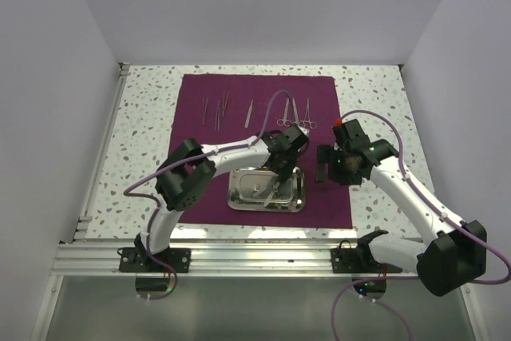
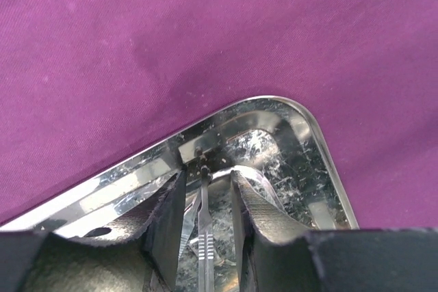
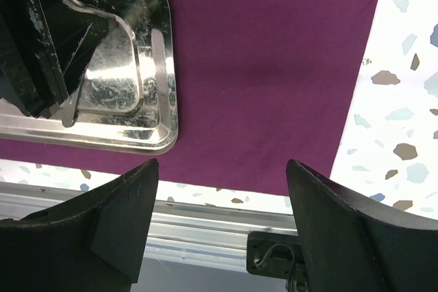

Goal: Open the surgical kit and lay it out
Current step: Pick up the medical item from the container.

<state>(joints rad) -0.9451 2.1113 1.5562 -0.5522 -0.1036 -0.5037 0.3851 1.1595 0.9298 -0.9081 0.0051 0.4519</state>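
- Left gripper point(image 2: 207, 177), down inside the steel tray point(image 2: 301, 124): its jaws stand partly spread. One finger point(image 2: 168, 217) is on each side of a thin silver instrument point(image 2: 205, 254) with a ridged handle. A sliver of gap shows on both sides, so nothing is pinched yet.
- The step in hand, as I judge it, is lifting this instrument out of the tray to join the row on the cloth.
- To do it well, centre the handle between the pads and bring them together squarely on the ridged part, where grip should be best. Then lift straight up so the tip does not catch the tray's wall.
- The piece is thin and lies flat on shiny metal, so a shallow or off-centre pinch would likely let it pivot or slip.
- The tray holds that instrument for certain. Reflections in the top view make it hard to tell whether anything else lies there.
- The tray point(image 1: 239, 202) sits on the near half of the dark purple cloth point(image 1: 200, 89), which is opened flat on the speckled worktop point(image 1: 144, 117).
- Along the cloth's far side lie a cluster of slim pieces point(image 1: 215, 109), a single pair of tweezers point(image 1: 249, 112) and ring-handled forceps point(image 1: 294, 115), each group apart from the next.
- Right gripper point(image 3: 222, 223): its jaws are spread wide and empty, hanging over bare cloth just right of the tray.
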